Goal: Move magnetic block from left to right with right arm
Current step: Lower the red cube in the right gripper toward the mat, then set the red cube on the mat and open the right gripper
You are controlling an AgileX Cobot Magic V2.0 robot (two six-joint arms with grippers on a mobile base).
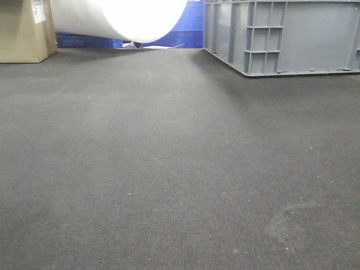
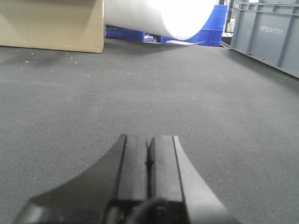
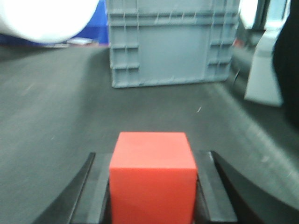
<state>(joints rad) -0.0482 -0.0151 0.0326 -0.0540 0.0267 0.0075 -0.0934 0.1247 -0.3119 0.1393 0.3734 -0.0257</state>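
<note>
The magnetic block is a plain bright red cube, seen only in the right wrist view, low in the middle. My right gripper is shut on it, one black finger pressed against each side face. The dark mat runs on beyond the block, and whether the block rests on it or hangs above it cannot be told. My left gripper is shut, its two pads together with nothing between them, well above the mat. The front view shows neither gripper nor the block.
A grey plastic crate stands ahead of the right gripper, at the back right in the front view. A cardboard box stands at the back left. A big white roll and blue crates lie behind. Dark grey mat covers the surface.
</note>
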